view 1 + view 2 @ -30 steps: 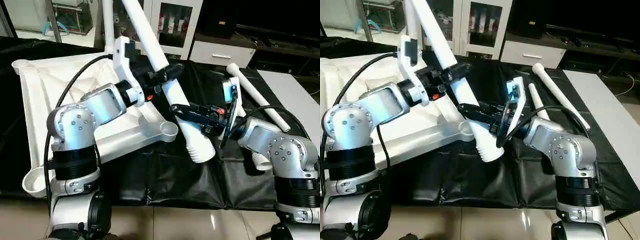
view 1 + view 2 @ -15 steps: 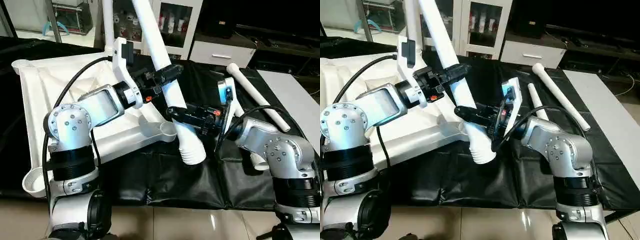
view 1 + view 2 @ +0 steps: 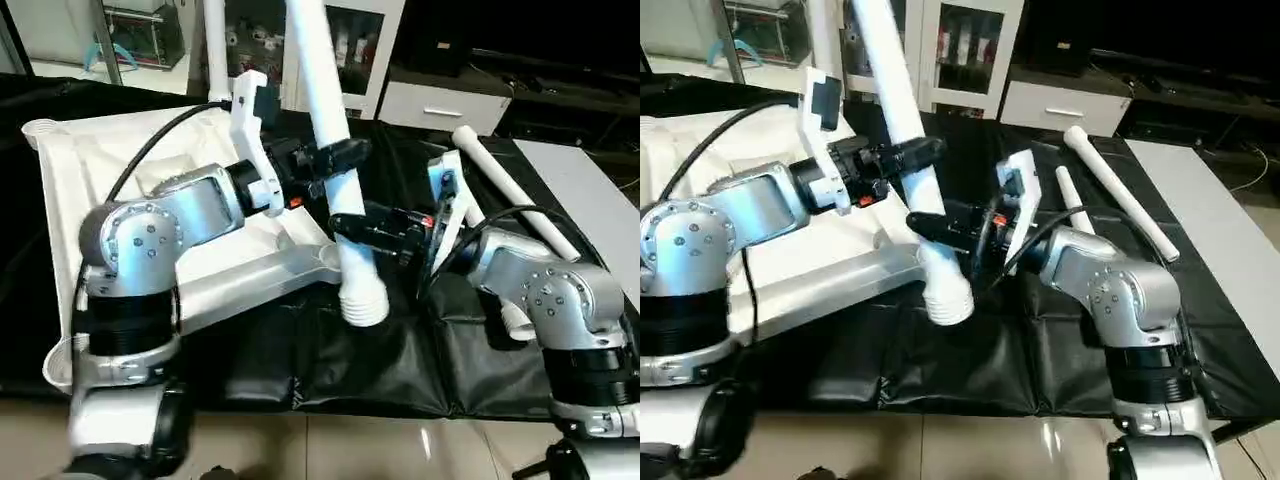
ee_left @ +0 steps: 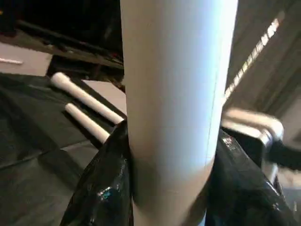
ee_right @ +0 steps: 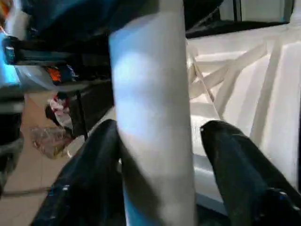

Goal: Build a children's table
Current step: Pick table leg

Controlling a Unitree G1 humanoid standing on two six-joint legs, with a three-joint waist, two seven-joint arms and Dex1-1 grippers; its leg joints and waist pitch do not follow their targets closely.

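The children's table top (image 3: 70,200) lies underside up on the left, ribs showing. One white leg (image 3: 215,50) stands in its far corner socket. My left gripper (image 3: 335,160) is shut on a second leg (image 3: 325,80), its fingers (image 4: 103,188) hugging both sides. This leg is nearly upright, and its threaded end (image 3: 365,305) hangs just right of the near corner socket (image 3: 328,257). Lower on the same leg (image 5: 155,117), my right gripper (image 3: 365,232) straddles it, open, with a slim gap at one finger (image 5: 235,165).
Two more white legs (image 3: 1120,190) (image 3: 1075,200) lie on the black cloth (image 3: 400,360) behind my right arm. A glass-door cabinet (image 3: 350,50) stands behind the work. The cloth's front edge drops to a tiled floor (image 3: 350,450).
The held leg has swung more upright, and its threaded end moved left toward the near corner socket. My right gripper's fingers have loosened from the leg.
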